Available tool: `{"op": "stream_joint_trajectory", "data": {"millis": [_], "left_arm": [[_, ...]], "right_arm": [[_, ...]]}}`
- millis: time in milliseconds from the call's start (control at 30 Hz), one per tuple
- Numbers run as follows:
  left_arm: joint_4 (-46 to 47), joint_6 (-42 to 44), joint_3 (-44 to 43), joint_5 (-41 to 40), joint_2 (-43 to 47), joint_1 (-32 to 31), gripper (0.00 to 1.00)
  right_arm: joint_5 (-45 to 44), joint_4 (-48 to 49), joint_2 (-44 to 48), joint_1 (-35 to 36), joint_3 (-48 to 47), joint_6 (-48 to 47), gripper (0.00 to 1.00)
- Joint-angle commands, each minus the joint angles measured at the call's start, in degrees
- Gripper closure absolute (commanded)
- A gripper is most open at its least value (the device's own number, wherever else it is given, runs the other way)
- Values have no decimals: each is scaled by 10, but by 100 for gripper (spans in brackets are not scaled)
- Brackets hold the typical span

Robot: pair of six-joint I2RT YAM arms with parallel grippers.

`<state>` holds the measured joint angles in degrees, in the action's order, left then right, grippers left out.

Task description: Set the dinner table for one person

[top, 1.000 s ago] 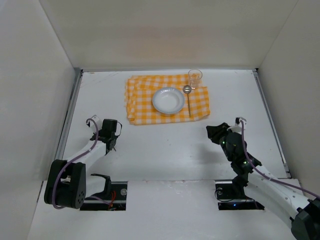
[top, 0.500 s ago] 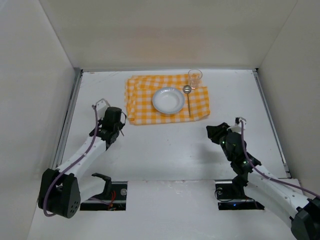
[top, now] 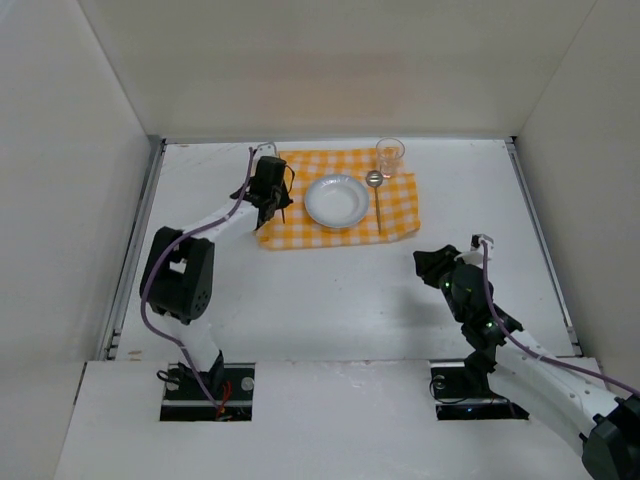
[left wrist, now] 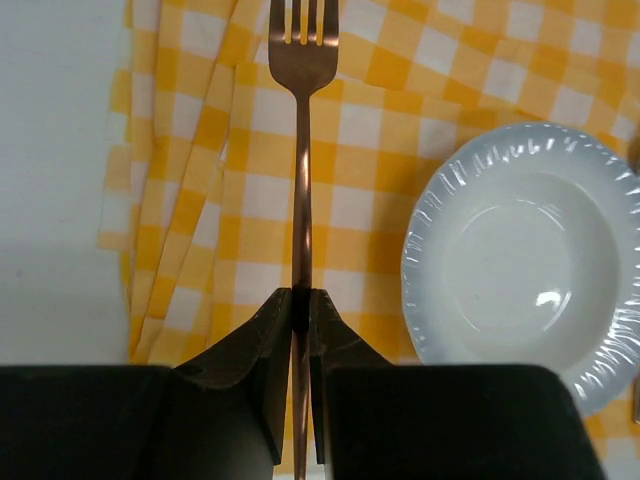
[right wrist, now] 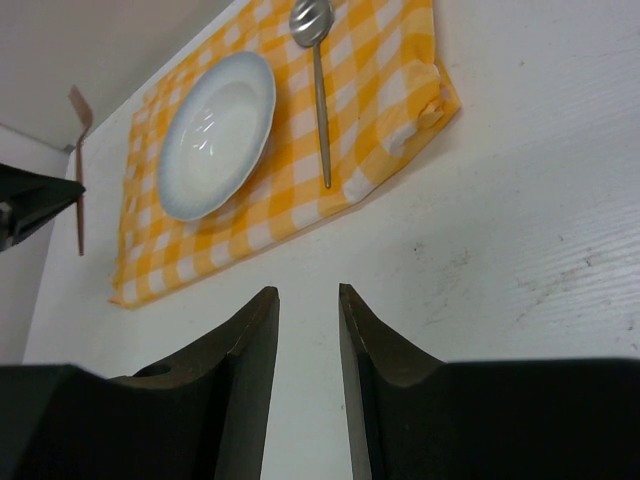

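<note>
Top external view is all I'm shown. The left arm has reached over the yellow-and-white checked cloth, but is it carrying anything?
Observer: Yes. On the left wrist camera, the left arm's fingers are shut on a slim copper-coloured metal fork, tines pointing away from them.
Operator: Where is it compared with the plate?
Observer: Over the yellow-and-white checked cloth, to the left of the round white plate and apart from it. I cannot tell whether it touches the cloth.
Operator: And the other arm?
Observer: Its wrist camera shows the right arm's fingers open with nothing between them, above the bare white tabletop.
</note>
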<state>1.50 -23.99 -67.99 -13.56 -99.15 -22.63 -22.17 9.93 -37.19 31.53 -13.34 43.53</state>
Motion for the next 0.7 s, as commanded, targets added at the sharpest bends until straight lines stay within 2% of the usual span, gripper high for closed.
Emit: {"op": "stream_joint_trajectory", "data": {"millis": [0, 300, 667], "left_arm": [[-17, 33, -56, 51, -38, 4, 100], [-18, 40, -101, 59, -118, -10, 99], [-31, 27, -94, 27, -142, -10, 97]], "right_arm": [[-9, 35, 0, 3, -15, -9, 64], [-16, 40, -14, 6, -17, -10, 63], [-16, 42, -19, 6, -18, -11, 63]]}}
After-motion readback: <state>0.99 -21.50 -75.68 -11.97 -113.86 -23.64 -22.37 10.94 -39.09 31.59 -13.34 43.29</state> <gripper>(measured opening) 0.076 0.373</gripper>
